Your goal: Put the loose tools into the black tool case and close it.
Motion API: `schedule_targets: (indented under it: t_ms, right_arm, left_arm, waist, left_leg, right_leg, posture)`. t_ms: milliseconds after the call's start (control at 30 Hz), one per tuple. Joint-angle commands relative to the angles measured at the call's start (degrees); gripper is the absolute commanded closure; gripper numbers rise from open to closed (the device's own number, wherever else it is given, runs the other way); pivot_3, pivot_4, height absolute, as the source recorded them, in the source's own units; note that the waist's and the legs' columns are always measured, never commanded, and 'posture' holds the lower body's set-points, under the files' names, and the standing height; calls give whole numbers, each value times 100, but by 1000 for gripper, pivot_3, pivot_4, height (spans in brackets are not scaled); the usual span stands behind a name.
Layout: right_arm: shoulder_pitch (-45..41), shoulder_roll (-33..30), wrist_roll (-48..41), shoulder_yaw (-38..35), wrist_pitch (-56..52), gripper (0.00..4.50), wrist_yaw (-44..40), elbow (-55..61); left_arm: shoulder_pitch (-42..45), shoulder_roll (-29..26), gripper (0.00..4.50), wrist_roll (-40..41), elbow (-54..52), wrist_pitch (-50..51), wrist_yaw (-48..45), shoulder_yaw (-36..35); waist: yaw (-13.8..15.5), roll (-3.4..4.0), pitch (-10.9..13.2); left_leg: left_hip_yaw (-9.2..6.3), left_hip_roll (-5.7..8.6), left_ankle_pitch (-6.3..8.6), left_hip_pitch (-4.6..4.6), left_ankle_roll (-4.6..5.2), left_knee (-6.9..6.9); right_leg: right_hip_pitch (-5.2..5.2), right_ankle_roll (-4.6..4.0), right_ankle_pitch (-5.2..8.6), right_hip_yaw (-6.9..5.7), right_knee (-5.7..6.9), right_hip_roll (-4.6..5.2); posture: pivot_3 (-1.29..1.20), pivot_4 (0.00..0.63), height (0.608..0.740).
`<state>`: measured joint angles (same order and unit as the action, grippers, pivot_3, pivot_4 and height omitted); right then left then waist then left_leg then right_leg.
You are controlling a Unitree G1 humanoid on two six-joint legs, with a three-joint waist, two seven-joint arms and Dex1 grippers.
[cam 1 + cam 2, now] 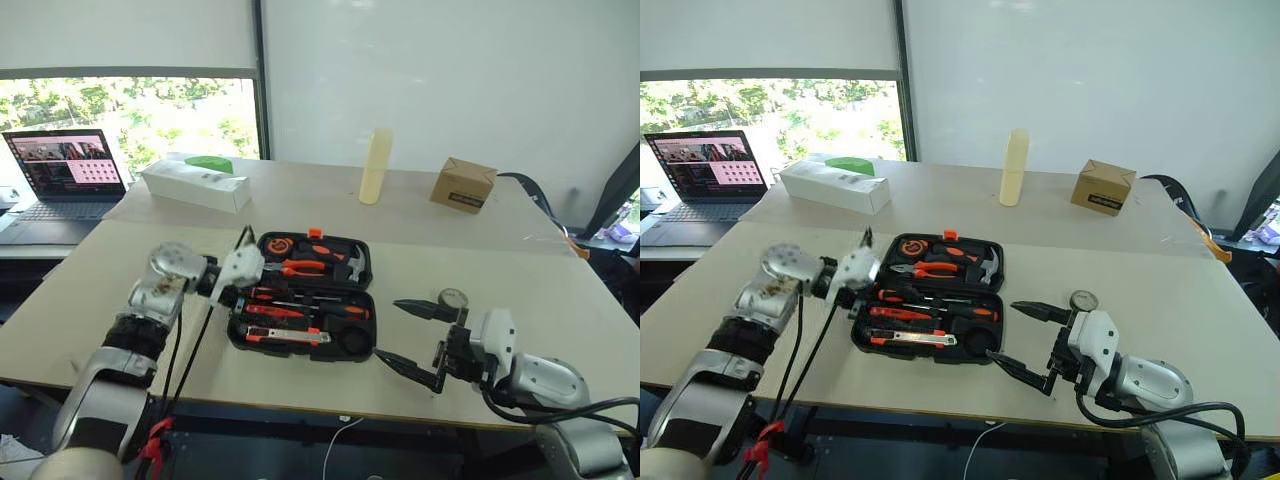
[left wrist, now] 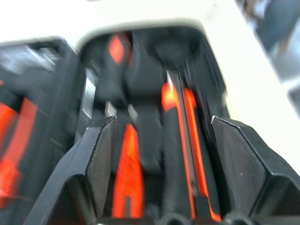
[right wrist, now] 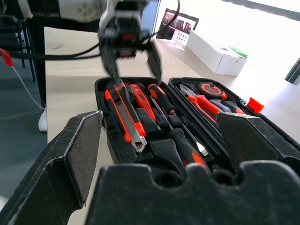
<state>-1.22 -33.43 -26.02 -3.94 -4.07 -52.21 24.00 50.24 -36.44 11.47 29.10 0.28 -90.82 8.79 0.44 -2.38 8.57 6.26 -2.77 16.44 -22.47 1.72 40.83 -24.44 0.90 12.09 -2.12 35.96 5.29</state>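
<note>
Hovering over the open case (image 1: pixel 302 297) mid-table, the left tool (image 1: pixel 238 262) gapes empty, the right tool (image 1: pixel 412 340) wide beside it; closing now could jam on an unseated utility knife.

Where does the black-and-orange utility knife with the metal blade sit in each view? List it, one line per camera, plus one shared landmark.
Left eye view: utility knife lies in the case's nearest row.
Right eye view: same row.
Left wrist view: blurred; probably the long orange strip.
Right wrist view: along the case's outer edge.
Landmark: the open black plastic tool case.
</note>
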Motion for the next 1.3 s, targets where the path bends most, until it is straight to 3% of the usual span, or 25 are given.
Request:
schedule_targets:
  t_ms: [33,67,200,333,433,867,1100,1167,1300]
  right_arm:
    - [-67,32,-18,-58,187,0,-3,34]
    - [-63,40,-11,-53,192,0,-2,28]
    - [-48,58,-3,-42,204,0,-4,16]
    - [-49,65,2,-30,209,0,10,7]
    - [-52,95,14,8,200,0,46,30]
    - [54,105,28,-28,205,0,70,117]
    - [52,126,45,-7,215,0,105,126]
    - [54,132,52,5,212,0,117,148]
    - [245,103,45,-149,205,0,186,239]
  left_arm:
    - [-81,-190,1520,-58,-112,-314,65,-118]
    - [-180,-226,1666,-100,-146,-453,46,-97]
    - [-522,-269,3268,-27,-375,-576,-80,-59]
    - [-798,-244,4466,-143,-521,-825,12,11]
    - [-844,-7,4466,-361,-281,-1174,493,24]
    - [-850,112,4466,-1047,671,-1567,901,510]
    - [-921,263,4466,-1331,812,-428,1215,801]
    - [-1006,256,4466,-1367,707,-81,1176,893]
    - [-1292,194,4466,-1247,475,-572,1120,835]
  waist:
    - [-7,0,0]
    - [-8,0,0]
    - [-5,2,1]
    - [28,2,2]
    - [42,2,2]
    - [26,3,1]
    - [21,18,-11]
    - [20,53,-41]
    - [20,94,-84]
  left_leg:
    - [-1,0,0,1,0,-1]
    - [-1,0,0,2,0,0]
    - [2,-1,0,3,0,-1]
    - [2,0,0,1,0,0]
    - [2,2,0,-1,0,1]
    - [4,1,0,14,0,0]
    - [-3,-2,-7,33,2,2]
    - [-8,-2,-7,40,2,1]
    - [-7,1,-4,46,6,-2]
  right_leg:
    - [1,0,0,0,0,0]
    - [1,0,0,0,0,-1]
    - [2,0,0,2,1,0]
    - [2,0,0,1,0,3]
    - [3,0,0,-1,-2,4]
    - [16,0,-1,-1,-1,3]
    - [29,1,-1,5,6,2]
    - [33,1,-1,11,7,1]
    - [32,2,0,27,6,1]
  posture:
    - [0,150,740]
    - [0,150,740]
    - [0,150,740]
    - [0,150,740]
    - [0,150,740]
    - [0,150,740]
    - [0,150,740]
    - [0,150,740]
    - [0,150,740]
